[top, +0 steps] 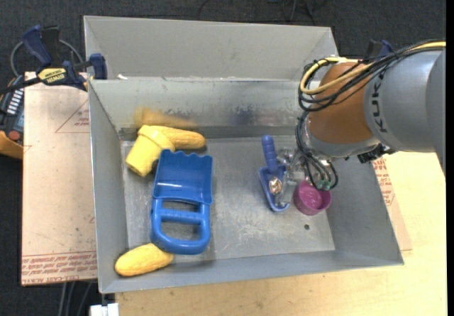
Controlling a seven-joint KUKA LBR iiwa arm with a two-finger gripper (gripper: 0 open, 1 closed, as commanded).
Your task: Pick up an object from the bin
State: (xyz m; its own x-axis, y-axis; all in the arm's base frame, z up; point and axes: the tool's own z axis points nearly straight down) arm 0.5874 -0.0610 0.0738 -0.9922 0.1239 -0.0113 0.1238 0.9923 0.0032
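Looking down through the camera view, I found the gripper [289, 178] low over the right half of the bin [227, 105], set between a blue spoon [268, 155] and a magenta cup [313, 199]. The spoon lay lengthwise on the floor, handle toward the back wall and bowl toward the front. The gripper's metal tip sat against the right side of the bowl end. The cup stood just beside the tip on its other side, and I could not tell whether they touched. Nor could I tell whether the tool was open or closed.

The orange cover [340, 119] and looped cables [319, 77] overhung the back right corner and the right rim, so that side was crowded. The cup was near the foot of the sloping right wall.

Left of the spoon was a bare strip of floor. Beyond it lay a large blue scoop [183, 201], well apart from the gripper. Two yellow pieces [159, 144] lay at the scoop's back edge against the back left corner. A yellow lump [142, 260] lay at the front left, hard by the front wall. Floor in front of the spoon and cup was open up to the front wall.
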